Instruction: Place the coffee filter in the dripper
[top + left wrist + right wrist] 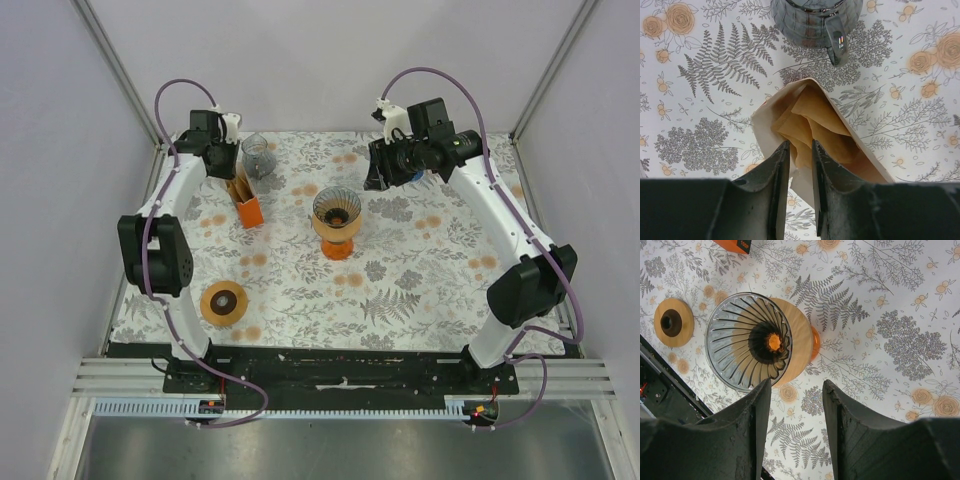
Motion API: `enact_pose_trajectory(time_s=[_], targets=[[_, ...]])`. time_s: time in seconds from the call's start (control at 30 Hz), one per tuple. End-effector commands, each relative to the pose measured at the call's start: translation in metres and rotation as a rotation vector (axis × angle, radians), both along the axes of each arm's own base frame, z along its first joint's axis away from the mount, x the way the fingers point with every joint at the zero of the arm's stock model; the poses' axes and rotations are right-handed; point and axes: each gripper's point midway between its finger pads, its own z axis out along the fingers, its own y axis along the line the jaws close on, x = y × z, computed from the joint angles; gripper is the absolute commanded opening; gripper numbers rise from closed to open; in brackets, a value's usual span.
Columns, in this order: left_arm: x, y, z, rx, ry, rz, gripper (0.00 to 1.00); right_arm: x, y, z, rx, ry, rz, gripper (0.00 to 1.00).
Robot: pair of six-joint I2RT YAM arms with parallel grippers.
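Note:
Brown coffee filters stand in an orange holder at the back left. In the left wrist view a brown filter sticks out of its pale sleeve. My left gripper is right at the filters, its jaws part open with nothing between the tips; it also shows in the top view. The glass dripper sits on its orange base mid-table, with nothing inside. My right gripper is open and holds nothing, raised just right of the dripper and behind it.
A grey glass mug stands just behind the holder, close to my left gripper; its handle shows in the left wrist view. A round wooden disc lies front left and shows in the right wrist view. A floral cloth covers the table.

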Motion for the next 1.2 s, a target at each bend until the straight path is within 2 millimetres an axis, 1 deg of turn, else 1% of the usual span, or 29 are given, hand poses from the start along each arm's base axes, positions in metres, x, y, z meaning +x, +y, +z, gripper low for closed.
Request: enact_pose_trajectory(time_s=[0.0, 0.2, 0.37, 0.67, 0.87, 0.93, 1.07, 1.17], targets=[[0.005, 0.0, -0.001, 0.07, -0.013, -0.055, 0.3, 0.001, -0.001, 0.001, 0.003, -0.015, 0.011, 0.52], [0.007, -0.001, -0.011, 0.081, 0.005, -0.067, 0.29, 0.0, -0.002, -0.002, -0.001, -0.007, 0.009, 0.52], [0.011, -0.002, -0.018, 0.091, 0.012, -0.079, 0.29, -0.001, -0.002, 0.0, 0.006, -0.009, 0.013, 0.52], [0.017, -0.01, -0.021, 0.074, 0.009, -0.101, 0.25, -0.003, -0.002, -0.003, 0.005, 0.0, 0.018, 0.52], [0.02, -0.015, -0.014, 0.071, -0.02, -0.124, 0.21, -0.002, -0.002, -0.004, 0.008, 0.003, 0.02, 0.52], [0.02, -0.016, -0.018, 0.068, -0.015, -0.131, 0.21, -0.002, -0.001, -0.004, 0.01, 0.006, 0.022, 0.52], [0.021, -0.015, -0.023, 0.07, -0.004, -0.119, 0.27, -0.001, -0.001, -0.004, 0.013, 0.005, 0.023, 0.52], [0.021, -0.018, -0.023, 0.066, -0.006, -0.126, 0.27, -0.002, -0.001, -0.004, 0.016, 0.009, 0.026, 0.52]])
